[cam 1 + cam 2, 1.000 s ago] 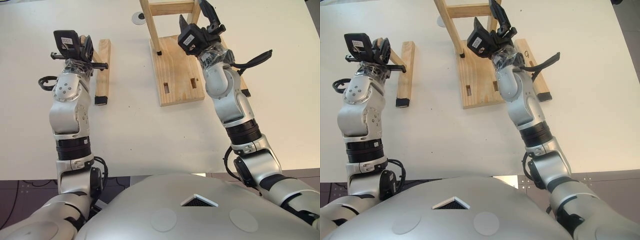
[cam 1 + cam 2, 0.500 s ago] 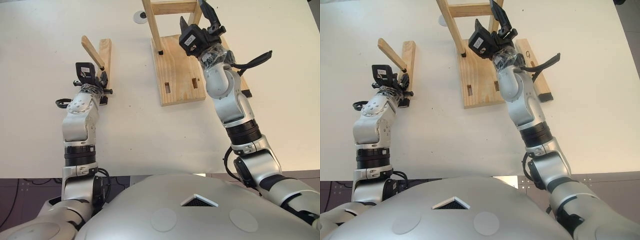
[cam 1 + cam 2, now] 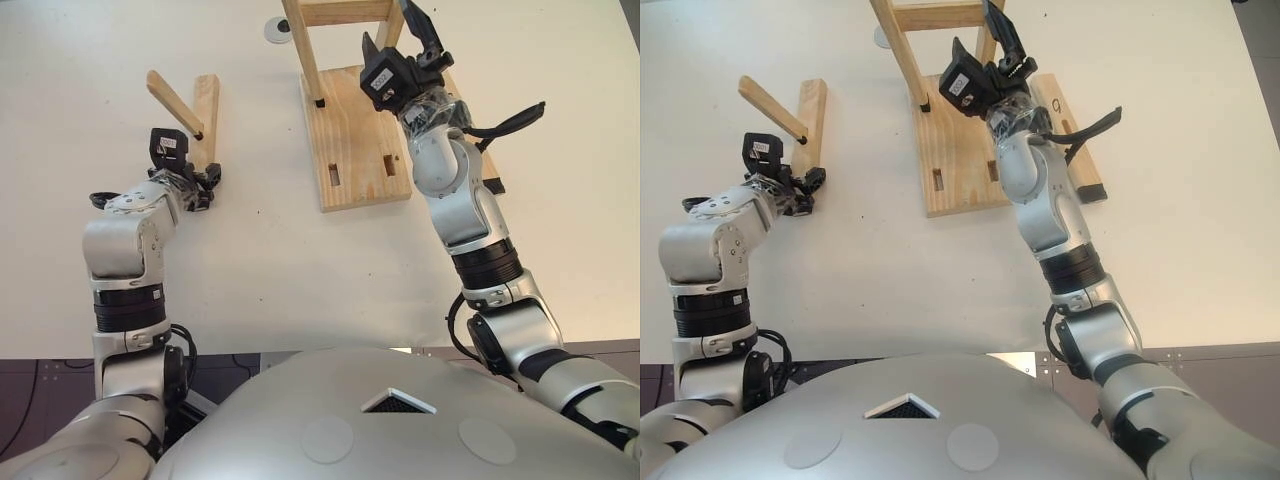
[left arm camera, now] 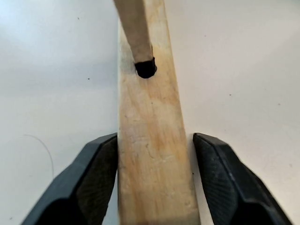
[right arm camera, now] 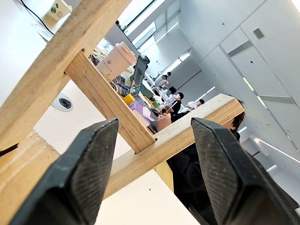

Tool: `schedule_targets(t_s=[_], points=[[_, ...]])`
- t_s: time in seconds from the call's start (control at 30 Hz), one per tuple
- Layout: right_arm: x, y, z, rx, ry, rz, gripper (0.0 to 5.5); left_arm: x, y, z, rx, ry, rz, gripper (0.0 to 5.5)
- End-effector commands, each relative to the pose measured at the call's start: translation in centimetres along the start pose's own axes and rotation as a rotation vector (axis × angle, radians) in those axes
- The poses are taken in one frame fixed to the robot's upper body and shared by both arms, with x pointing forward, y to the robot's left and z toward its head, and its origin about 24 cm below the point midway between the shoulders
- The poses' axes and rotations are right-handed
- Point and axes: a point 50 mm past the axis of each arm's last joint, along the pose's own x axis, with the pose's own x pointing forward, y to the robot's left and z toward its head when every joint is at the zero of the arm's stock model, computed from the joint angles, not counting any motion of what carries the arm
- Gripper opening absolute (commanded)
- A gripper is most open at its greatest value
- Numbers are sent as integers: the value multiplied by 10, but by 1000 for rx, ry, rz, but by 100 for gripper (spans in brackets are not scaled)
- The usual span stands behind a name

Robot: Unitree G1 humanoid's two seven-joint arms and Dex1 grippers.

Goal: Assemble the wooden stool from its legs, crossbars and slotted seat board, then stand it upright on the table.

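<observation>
Left gripper (image 3: 207, 178) is around the near end of the loose leg (image 4: 152, 159), with a finger (image 4: 93, 183) on each side of the wood. Loose leg lies lengthwise on the white table (image 3: 300, 260), on the robot's left side, pointing away from the robot. Slanted bar (image 3: 172, 98) is plugged into a dark hole partway along that leg. It rises up and off to the left, far end free in the air. Can't tell if the loose leg rests on the table or is lifted a bit.

Right gripper (image 3: 392, 28) has its jaws spread wide, gripping nothing. It is raised over the far part of the seat board (image 3: 350, 150). From the right wrist, the joint where the crossbar (image 5: 108, 108) meets the second leg (image 5: 187, 126) sits in the gap between the jaws. No clear contact with either jaw.

Seat board lies flat mid-table, well apart from the loose leg, with two slots (image 3: 332, 176) cut near its near edge. Standing leg (image 3: 303, 50) is upright at the board's far left corner. The crossbar links it to the second leg, just beside the right gripper. Spare leg (image 3: 1085, 172) lies flat along the board's right edge, partly under the right arm, black-capped end toward the robot. Small round disc (image 3: 277, 33) sits on the table just left of the standing leg.
</observation>
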Motion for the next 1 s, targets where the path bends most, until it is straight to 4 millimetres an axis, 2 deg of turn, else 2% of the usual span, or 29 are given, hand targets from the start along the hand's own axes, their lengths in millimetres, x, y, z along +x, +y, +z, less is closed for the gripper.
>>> schedule_targets(t_s=[0.03, 0.07, 0.2, 0.33, 0.4, 0.47, 0.57, 0.63, 0.73, 0.83, 0.93, 1.0], points=[[2, 0, 0, 24, 10, 0, 282, -1, 5, -7, -15, 46, 21, 275], [2, -1, 0, 27, 12, -1, 282, -2, 5, -8, -18, 55, 14, 275], [2, 0, -1, 35, 19, -4, 282, -6, 3, -12, -10, 96, -46, 213], [2, -1, -1, 49, 19, -1, 282, -6, 3, -10, -33, 92, -78, 204], [4, -1, -3, 132, 42, 13, 282, -4, 7, -14, -49, 86, -68, 204], [7, -3, -5, 322, 78, 41, 282, -3, 12, -8, -64, 0, -65, 204], [15, -18, -5, 582, 49, 99, 282, -11, 20, 28, -77, -318, -123, 203], [20, -29, -7, 683, 23, 157, 282, -23, 22, 52, -76, -503, -156, 203], [28, -51, -7, 905, -33, 280, 282, -45, 4, 87, -62, -718, -325, 203], [33, -71, -5, 1058, -103, 400, 282, -63, -15, 110, -40, -818, -487, 203], [32, -99, 2, 1260, -221, 583, 327, -81, -40, 128, 12, -875, -706, 203], [27, -115, 10, 1330, -297, 706, 358, -91, -54, 135, 32, -886, -840, 203]])
